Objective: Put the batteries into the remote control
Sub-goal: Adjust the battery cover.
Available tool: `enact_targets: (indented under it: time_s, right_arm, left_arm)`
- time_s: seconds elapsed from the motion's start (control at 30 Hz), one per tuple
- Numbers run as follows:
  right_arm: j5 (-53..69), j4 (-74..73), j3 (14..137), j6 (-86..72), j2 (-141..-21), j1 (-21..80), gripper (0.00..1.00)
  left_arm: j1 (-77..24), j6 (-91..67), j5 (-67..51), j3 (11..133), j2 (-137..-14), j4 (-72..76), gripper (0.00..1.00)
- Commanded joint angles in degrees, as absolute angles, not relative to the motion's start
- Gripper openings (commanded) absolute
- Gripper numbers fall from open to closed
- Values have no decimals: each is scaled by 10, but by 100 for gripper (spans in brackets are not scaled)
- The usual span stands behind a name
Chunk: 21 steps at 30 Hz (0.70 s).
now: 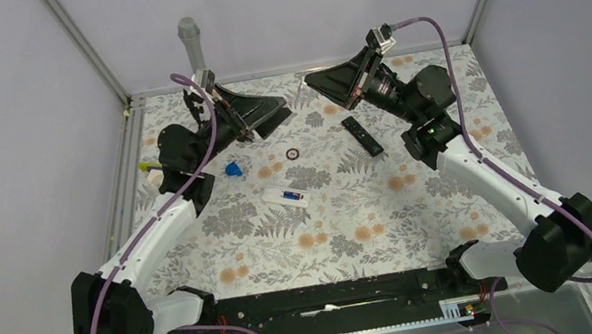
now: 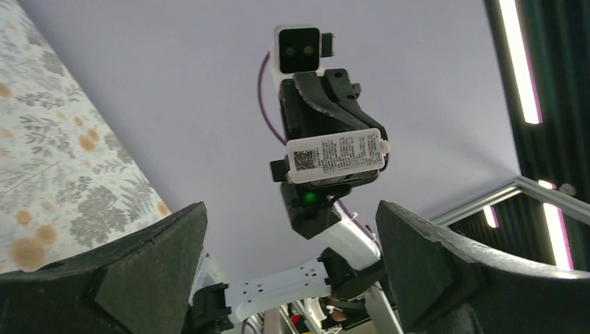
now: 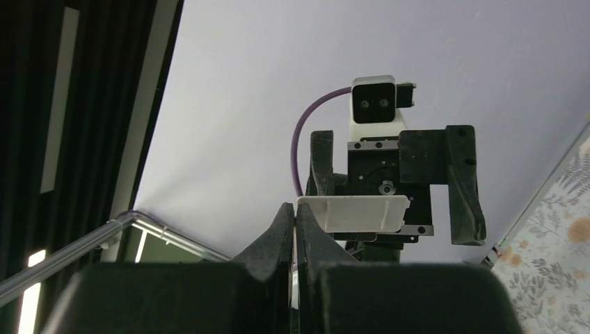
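Note:
A white remote control (image 1: 286,196) lies flat mid-table, with a small blue battery (image 1: 291,195) showing in its middle. Both arms are raised over the far end of the table, tips facing each other. My right gripper (image 1: 311,83) (image 3: 296,209) is shut on the edge of a thin white plastic cover (image 3: 355,213), which sticks out sideways from the tips. My left gripper (image 1: 272,121) (image 2: 291,212) stands wide open with nothing between its fingers (image 2: 160,257); through the gap I see the right arm holding the white cover. Other batteries are not visible.
A black remote (image 1: 362,136) lies right of centre near the right arm. A small dark ring (image 1: 292,153), a blue blob-shaped piece (image 1: 233,169) and a yellow-green bit (image 1: 147,166) at the left edge lie on the floral cloth (image 1: 356,229). Walls enclose the table.

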<state>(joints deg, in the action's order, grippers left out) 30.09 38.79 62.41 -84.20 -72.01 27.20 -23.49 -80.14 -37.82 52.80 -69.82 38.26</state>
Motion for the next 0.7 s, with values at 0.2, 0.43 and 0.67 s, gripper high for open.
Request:
enact_targets:
  time_s: [0.2,0.43,0.67]
  right_arm:
    - [323,526,656,-927,-739,269,0]
    - [331,558,664,-945,-759,269,0]
    - [342,611,654,-980,-778,274,0]
  left_arm:
    - [-229,-976,-404,576,-738,520,92]
    - [-230,-1086,-438,566,-738,444,80]
    - [-235,-1184,-422,564,-755,517,72]
